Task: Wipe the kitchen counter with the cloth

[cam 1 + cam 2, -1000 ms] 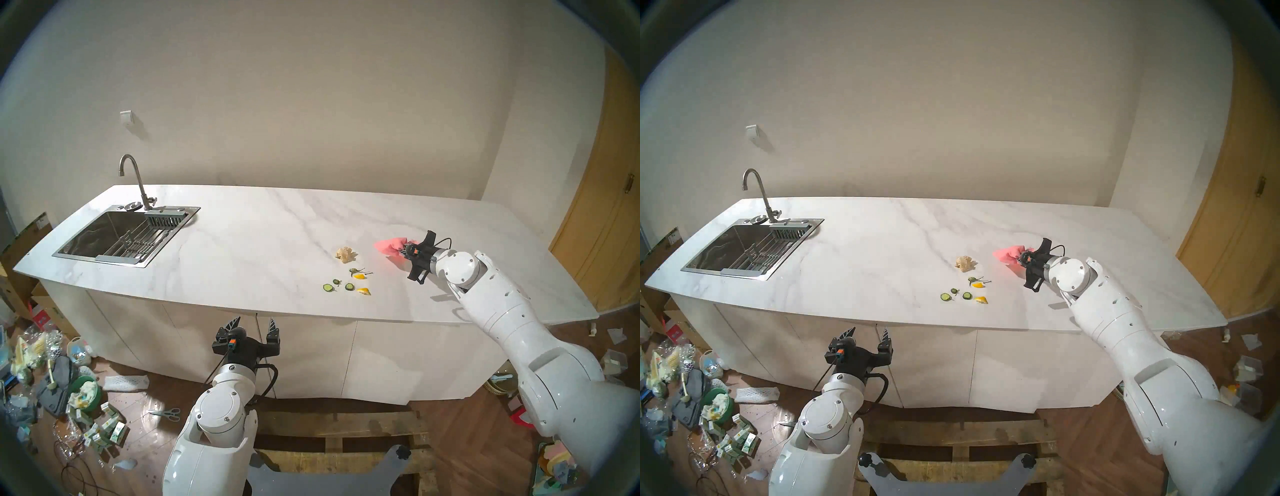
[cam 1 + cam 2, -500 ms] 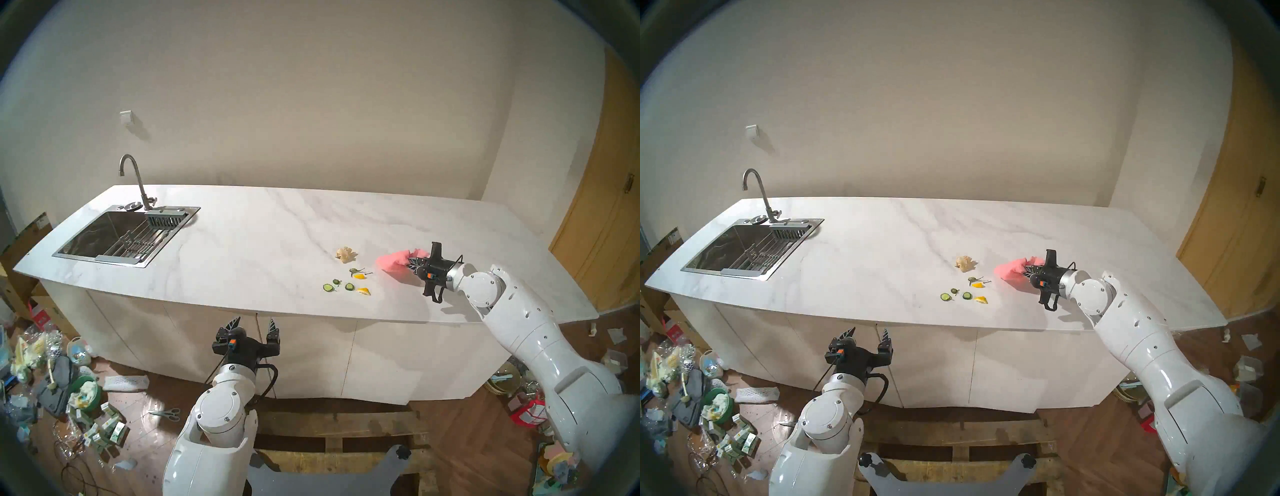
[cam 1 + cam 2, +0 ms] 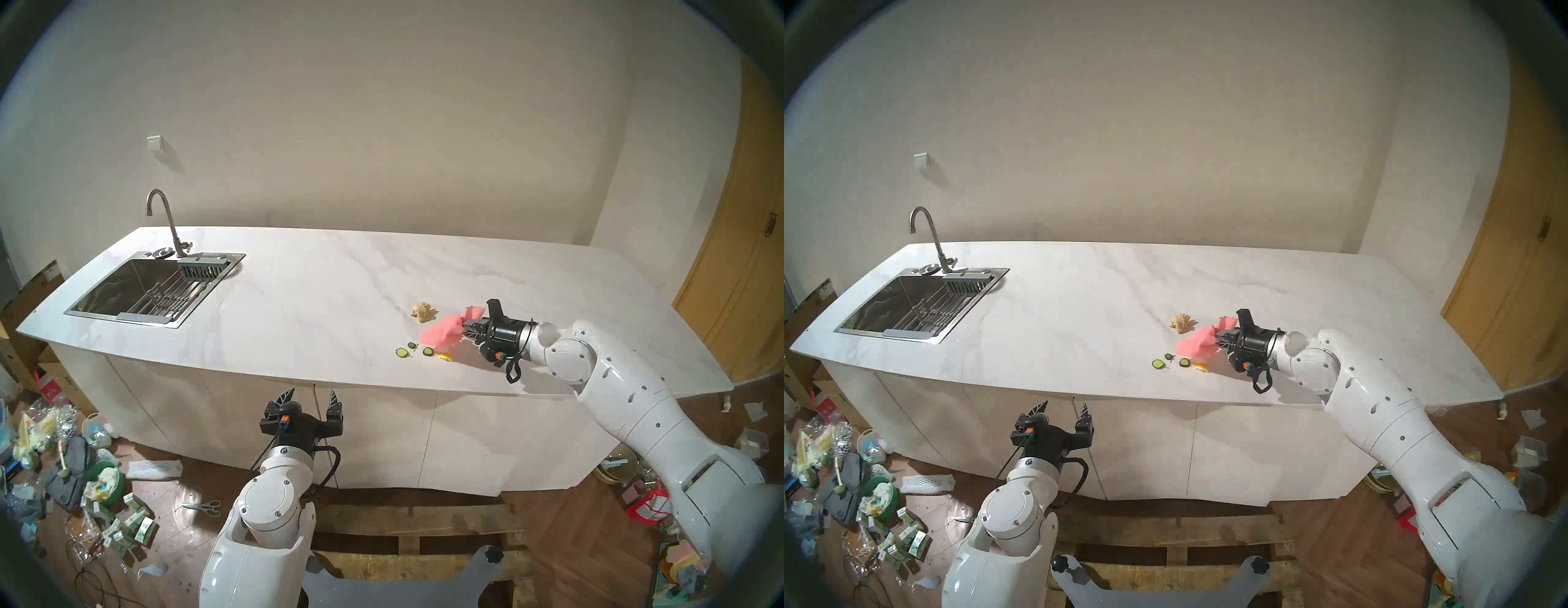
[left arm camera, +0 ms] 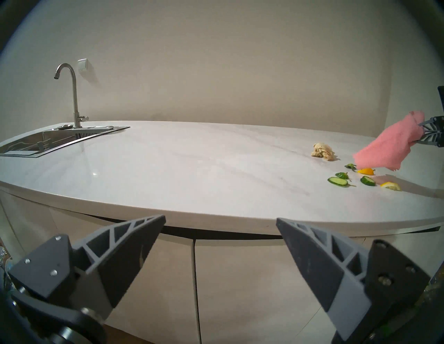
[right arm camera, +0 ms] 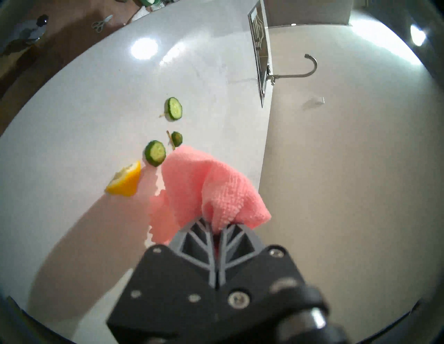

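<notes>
The white marble-look kitchen counter (image 3: 297, 305) runs across the head views. My right gripper (image 3: 466, 329) is shut on the salmon-pink cloth (image 3: 443, 331) and lies low over the counter's right half, pointing left. The cloth hangs out from the fingertips, with its lower edge at the food scraps; I cannot tell whether it touches the counter. The right wrist view shows the cloth (image 5: 206, 185) bunched between the closed fingers (image 5: 204, 240). It also shows in the left wrist view (image 4: 389, 146). My left gripper (image 3: 312, 397) is open and empty, in front of the cabinet fronts, below the counter edge.
Cucumber slices (image 3: 401, 352) lie at the cloth's front left, and a lemon wedge (image 3: 445, 356) in front of it. A beige papery wad (image 3: 423, 312) sits behind them. The steel sink (image 3: 140, 288) and faucet (image 3: 163, 220) are at the far left. Litter covers the floor (image 3: 85, 488).
My right gripper has swung left and toward the front edge with the cloth, which now reaches the food scraps and hides the leafy bit. The left arm has not moved.
</notes>
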